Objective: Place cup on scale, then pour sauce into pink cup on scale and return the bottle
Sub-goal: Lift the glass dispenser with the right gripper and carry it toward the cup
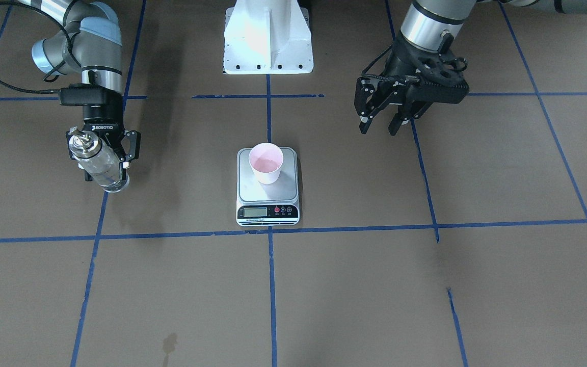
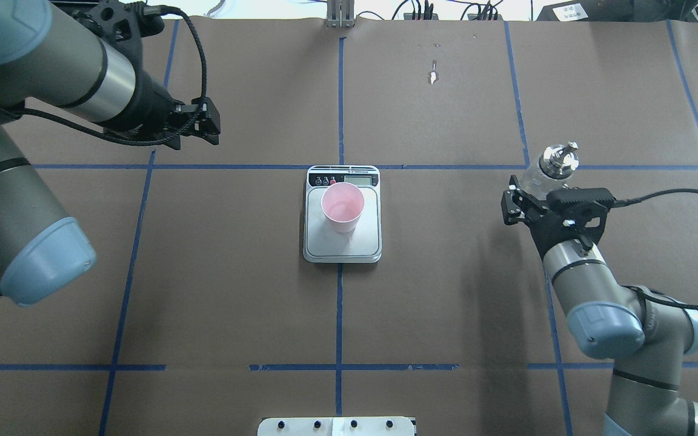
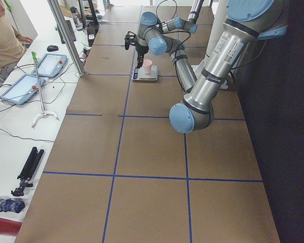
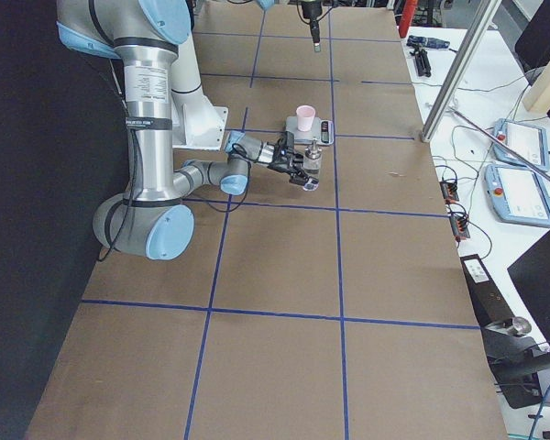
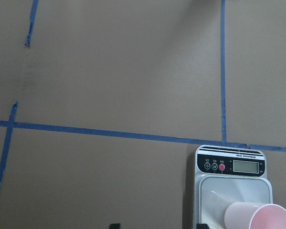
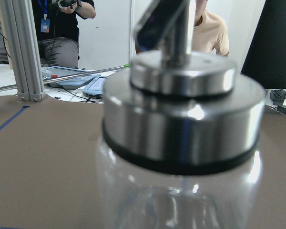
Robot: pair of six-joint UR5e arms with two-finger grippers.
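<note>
The bottle (image 6: 181,119) fills my right wrist view, upright, clamped in the right gripper (image 1: 107,168), well to the right of the scale (image 1: 268,196). The cup (image 1: 266,162) stands on the scale, so I judge any pour means carrying the bottle left. The left gripper (image 1: 378,130) hangs spread and empty off the scale's left.

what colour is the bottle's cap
Shiny silver; the cap shows best in the right wrist view.
</note>
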